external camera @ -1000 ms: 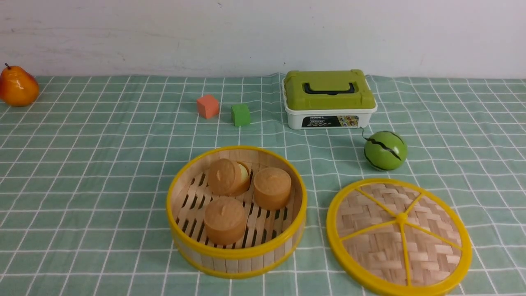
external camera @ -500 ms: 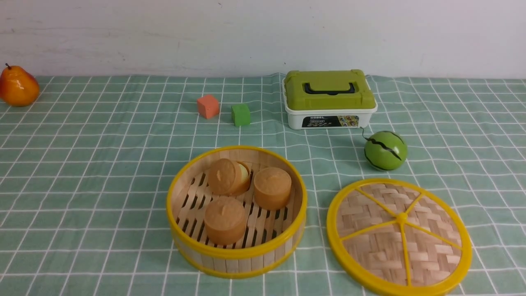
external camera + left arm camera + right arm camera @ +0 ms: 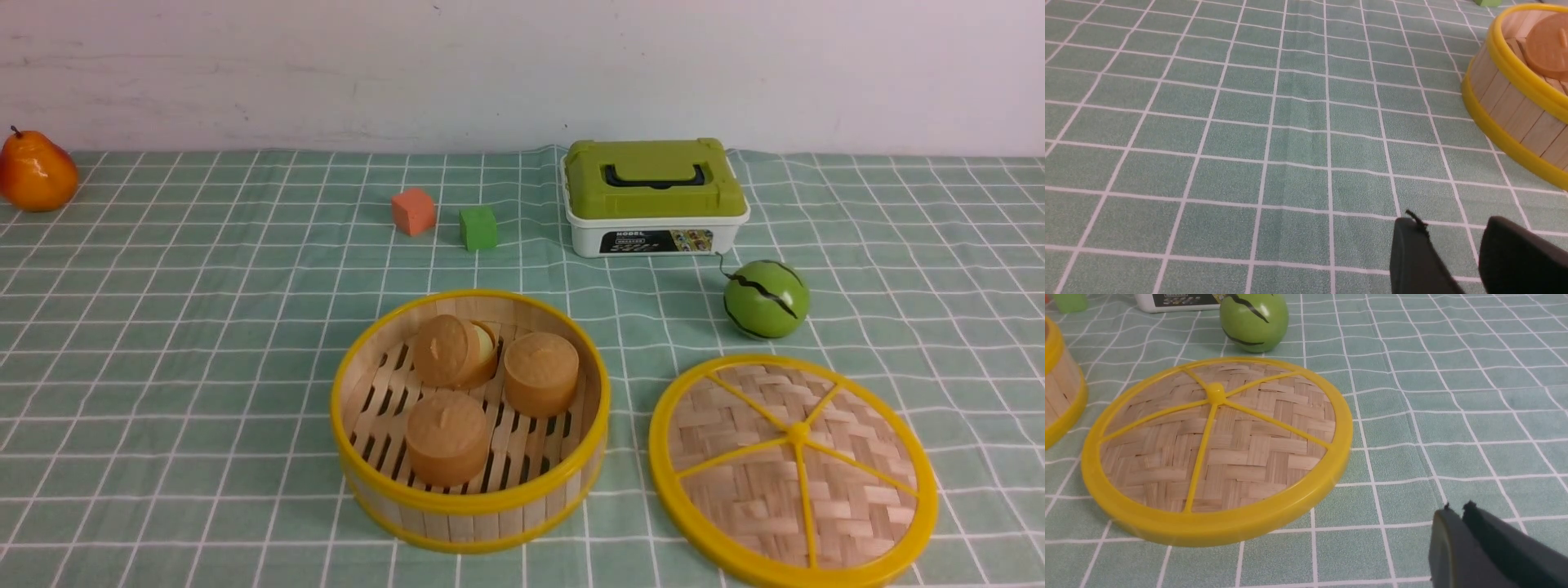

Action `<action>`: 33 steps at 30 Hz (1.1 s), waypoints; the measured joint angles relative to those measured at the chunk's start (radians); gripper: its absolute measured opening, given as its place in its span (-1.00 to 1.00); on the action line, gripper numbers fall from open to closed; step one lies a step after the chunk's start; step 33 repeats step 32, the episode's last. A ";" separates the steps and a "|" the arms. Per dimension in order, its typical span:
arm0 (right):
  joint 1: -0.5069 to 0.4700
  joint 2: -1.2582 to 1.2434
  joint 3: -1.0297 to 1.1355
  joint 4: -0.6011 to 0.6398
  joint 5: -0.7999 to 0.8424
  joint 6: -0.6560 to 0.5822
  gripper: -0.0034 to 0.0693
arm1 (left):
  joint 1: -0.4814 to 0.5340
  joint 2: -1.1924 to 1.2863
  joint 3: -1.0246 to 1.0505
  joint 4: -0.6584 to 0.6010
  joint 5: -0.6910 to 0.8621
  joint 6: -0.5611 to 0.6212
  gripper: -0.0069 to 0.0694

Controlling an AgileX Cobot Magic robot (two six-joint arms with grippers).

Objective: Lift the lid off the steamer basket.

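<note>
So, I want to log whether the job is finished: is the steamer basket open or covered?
Open: the lid lies on the cloth beside the basket, whose buns are visible.

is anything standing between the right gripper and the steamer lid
Nothing visible stands between the right gripper and the lid; only bare checked cloth shows there. The green striped ball sits beyond the lid.

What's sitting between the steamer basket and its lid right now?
Front view: only bare checked cloth between basket and lid.
</note>
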 joint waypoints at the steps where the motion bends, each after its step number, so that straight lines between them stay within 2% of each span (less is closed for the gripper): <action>1: 0.000 0.000 0.000 0.000 0.000 0.000 -0.86 | 0.000 0.000 0.000 0.000 0.000 0.000 -0.19; 33: 0.000 0.000 0.000 0.000 0.000 0.001 -0.78 | 0.000 0.000 0.000 0.000 0.000 0.000 -0.19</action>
